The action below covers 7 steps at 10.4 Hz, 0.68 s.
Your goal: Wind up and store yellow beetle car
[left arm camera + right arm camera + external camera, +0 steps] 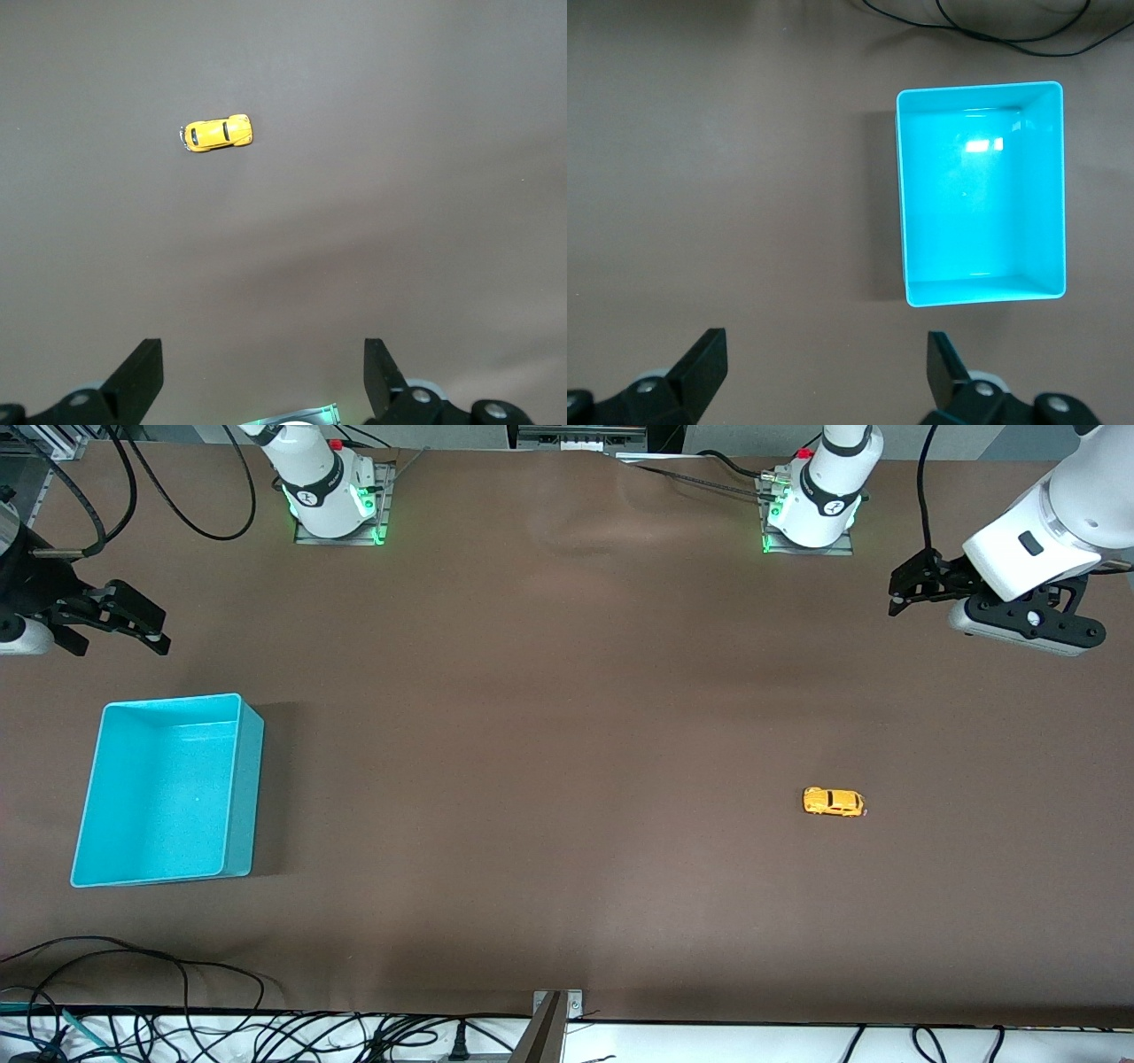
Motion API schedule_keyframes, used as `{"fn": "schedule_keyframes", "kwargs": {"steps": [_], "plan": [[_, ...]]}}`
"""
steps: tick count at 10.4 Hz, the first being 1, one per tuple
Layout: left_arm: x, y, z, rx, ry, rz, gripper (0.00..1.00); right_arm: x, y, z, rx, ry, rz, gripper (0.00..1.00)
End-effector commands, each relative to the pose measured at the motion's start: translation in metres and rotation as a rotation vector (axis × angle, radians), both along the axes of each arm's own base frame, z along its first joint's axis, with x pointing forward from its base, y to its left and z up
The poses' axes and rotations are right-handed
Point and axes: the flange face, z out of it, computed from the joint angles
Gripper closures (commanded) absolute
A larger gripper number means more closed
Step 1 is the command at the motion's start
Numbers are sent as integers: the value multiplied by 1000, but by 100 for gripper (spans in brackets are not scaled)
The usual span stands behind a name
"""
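Note:
The yellow beetle car [833, 802] stands on its wheels on the brown table toward the left arm's end; the left wrist view shows the car [218, 132] well ahead of the fingers. My left gripper [905, 590] hangs open and empty high over the table at that end, seen as the gripper [263, 372] with wide-spread jaws. My right gripper [133, 622] hovers open and empty over the table at the right arm's end, its jaws apart in its own view as the gripper [826, 367]. Both arms wait.
An empty turquoise bin [89, 797] sits toward the right arm's end, also seen as the bin [901, 204] from the right wrist. Loose cables [177, 992] lie along the table edge nearest the front camera. The arm bases [337, 505] stand at the edge farthest from that camera.

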Motion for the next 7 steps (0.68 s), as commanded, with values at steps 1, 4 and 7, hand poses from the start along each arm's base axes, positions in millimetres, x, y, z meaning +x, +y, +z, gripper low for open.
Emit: {"fn": "schedule_keyframes", "kwargs": {"steps": [1,4,7], "plan": [[1,-10,8,22,-11,-47,0,-1,2,4,17,7,-22,0],[3,-10,6,21,-12,-45,0,1,3,2,22,10,-48,0],[3,-11,7,20,-15,-41,0,7,-2,-8,27,23,-42,0]]}}
